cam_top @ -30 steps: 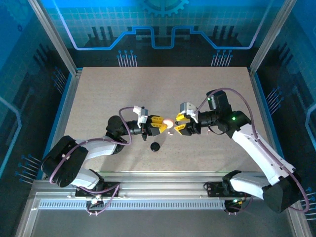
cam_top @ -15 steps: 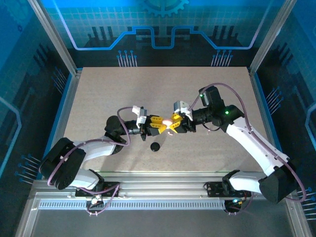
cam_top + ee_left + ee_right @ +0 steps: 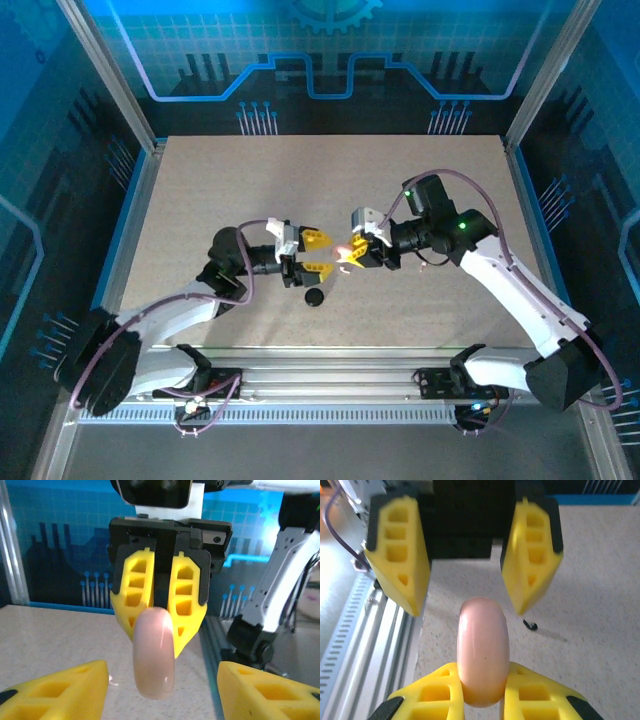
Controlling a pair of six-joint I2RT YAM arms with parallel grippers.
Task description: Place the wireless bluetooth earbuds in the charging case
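The charging case's pale pink body point(image 3: 483, 650) is held on edge above the table, with my right gripper point(image 3: 483, 667) shut on its upper rim. From above, the right gripper point(image 3: 352, 250) and pink body point(image 3: 343, 248) sit mid-table. My left gripper point(image 3: 314, 252) is open just left of it, its yellow fingers point(image 3: 400, 555) spread on either side and not touching. In the left wrist view the pink body point(image 3: 154, 652) hangs ahead of the open left gripper point(image 3: 160, 695). The case's black disc cap point(image 3: 314, 297) lies on the table nearer the bases. One dark earbud point(image 3: 530, 625) lies on the table, and a tiny whitish bit point(image 3: 112, 681) lies below the case.
The speckled beige table point(image 3: 250, 180) lies inside blue side walls. A metal rail point(image 3: 330, 370) with the arm bases runs along the near edge. Both arms meet at the table's middle.
The left gripper has opened and let go of the pink body. The right gripper has closed on the pink body.
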